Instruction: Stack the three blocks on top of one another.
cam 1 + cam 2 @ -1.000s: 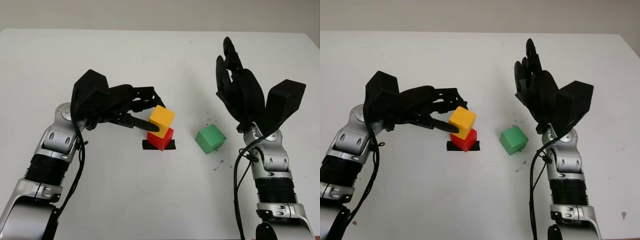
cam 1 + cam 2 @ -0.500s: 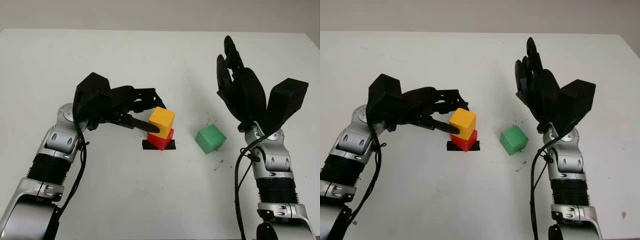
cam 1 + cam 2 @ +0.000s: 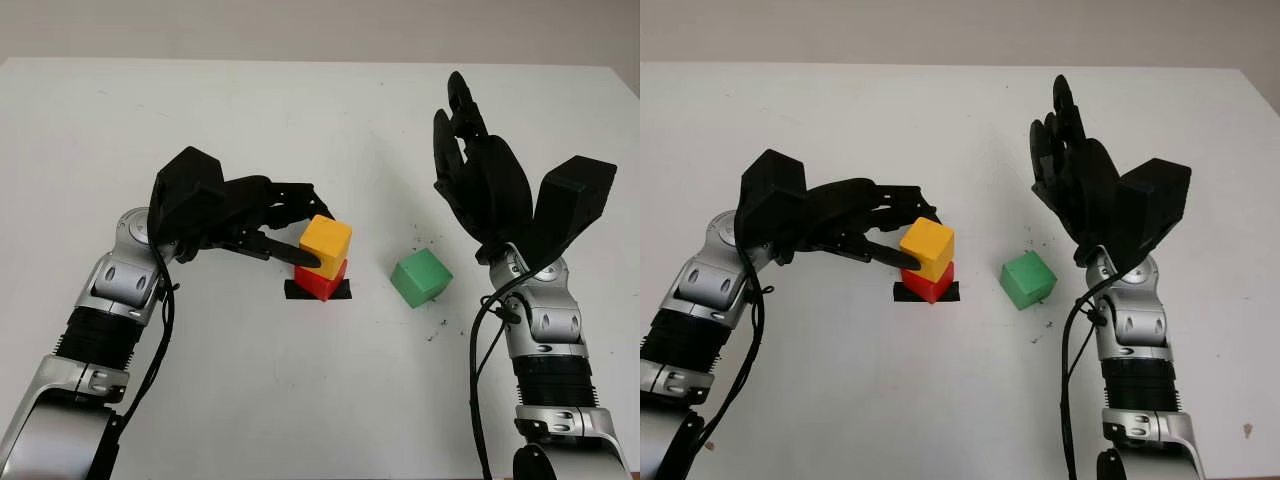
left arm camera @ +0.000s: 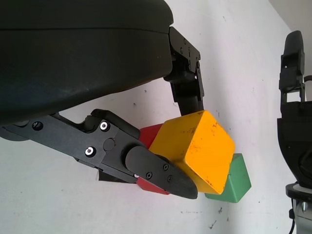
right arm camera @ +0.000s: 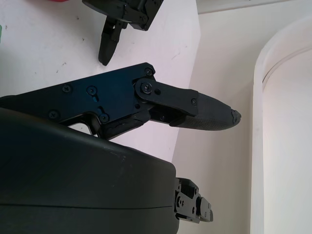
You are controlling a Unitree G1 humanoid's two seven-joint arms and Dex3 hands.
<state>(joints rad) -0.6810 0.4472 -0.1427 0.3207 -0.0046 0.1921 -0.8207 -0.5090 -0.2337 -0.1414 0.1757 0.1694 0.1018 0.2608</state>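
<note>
The yellow block (image 3: 325, 241) sits tilted on the red block (image 3: 322, 282), which stands on a strip of black tape (image 3: 292, 291) at the table's middle. My left hand (image 3: 309, 232) reaches in from the left and is shut on the yellow block, thumb (image 4: 161, 171) on its near side and fingers (image 4: 187, 83) behind it. The green block (image 3: 420, 277) stands alone on the table to the right of the stack. My right hand (image 3: 465, 150) is open, raised above and behind the green block, not touching it.
The white table (image 3: 250, 400) spreads wide on all sides. A few dark specks (image 3: 437, 325) lie near the green block. The table's far edge meets a pale wall (image 3: 320, 25).
My left hand has hardly moved, and the yellow block sits on the red one as before. The right hand and green block have not moved.
</note>
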